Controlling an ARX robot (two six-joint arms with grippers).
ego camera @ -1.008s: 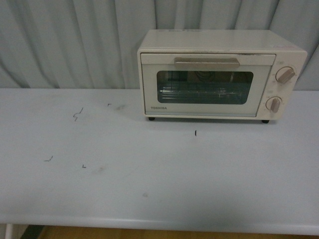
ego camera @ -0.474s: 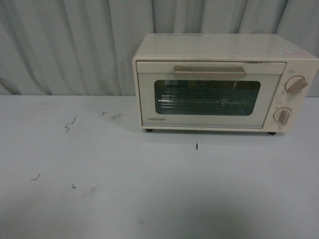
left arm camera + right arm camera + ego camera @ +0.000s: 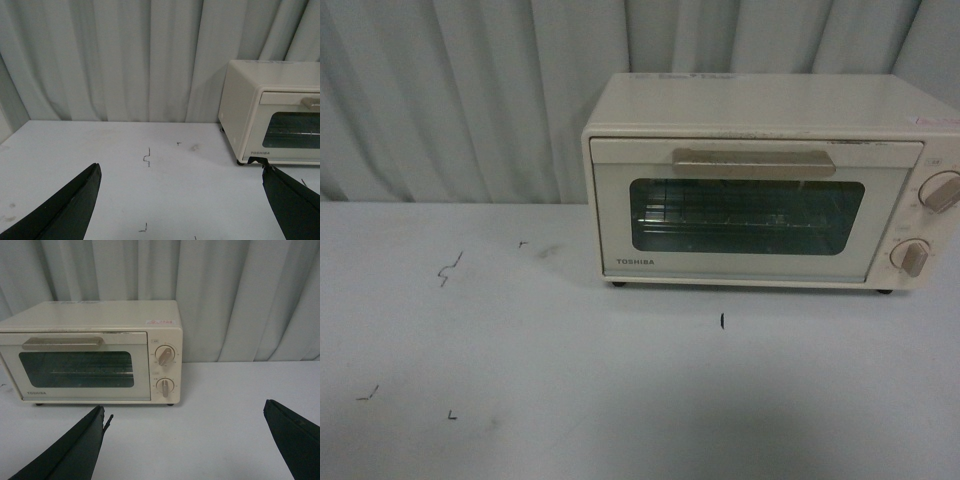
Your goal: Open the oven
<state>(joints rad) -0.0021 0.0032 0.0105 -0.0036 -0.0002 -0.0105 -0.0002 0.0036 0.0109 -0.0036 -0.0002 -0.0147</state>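
The oven (image 3: 760, 180) sits in the upper right of the front view on the table (image 3: 520, 400). Its long axis runs left-right and its shut door and handle (image 3: 752, 162) face the camera. The left gripper (image 3: 180, 170) and the right gripper (image 3: 183, 407) both have their fingers spread wide, holding and touching nothing. Compared with half a second ago, the oven looms larger and lower, and its knobs (image 3: 942, 190) now reach the frame's right edge.

We have drawn nearer the oven (image 3: 760, 190): it fills more of the front view, and its upper knob (image 3: 942, 190) is now cut by the 3 o'clock edge. On the table (image 3: 620, 400), the pen marks (image 3: 448, 268) have slid toward 7 o'clock, and its near edge has dropped from sight.
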